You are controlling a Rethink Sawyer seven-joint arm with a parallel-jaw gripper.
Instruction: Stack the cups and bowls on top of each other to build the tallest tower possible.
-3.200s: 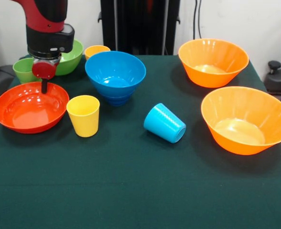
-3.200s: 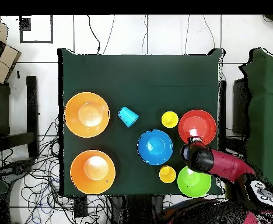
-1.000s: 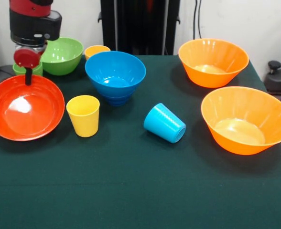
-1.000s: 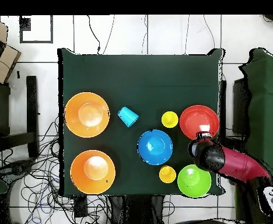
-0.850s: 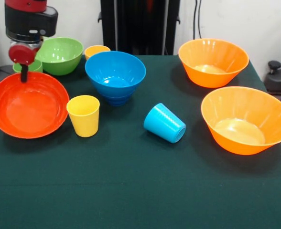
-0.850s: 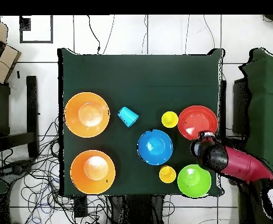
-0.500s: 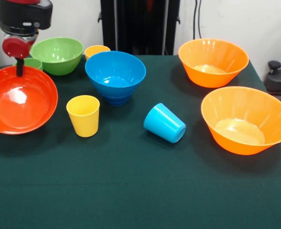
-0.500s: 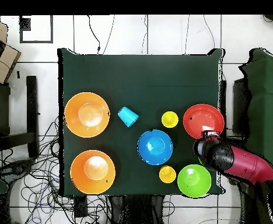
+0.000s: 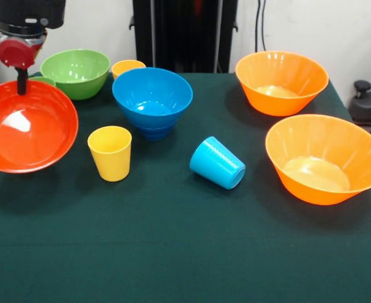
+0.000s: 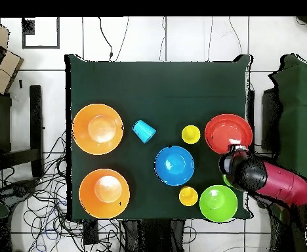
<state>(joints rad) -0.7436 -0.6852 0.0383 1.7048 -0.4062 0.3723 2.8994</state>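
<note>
Fingers (image 9: 20, 81) pinch red-orange bowl (image 9: 26, 134) rim, now lifted, tilted off surface (image 9: 173, 240) vs flat earlier; ready to stack.

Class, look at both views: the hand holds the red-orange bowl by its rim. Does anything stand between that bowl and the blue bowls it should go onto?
Only the upright yellow cup stands near the path from the red-orange bowl to the blue bowls.
</note>
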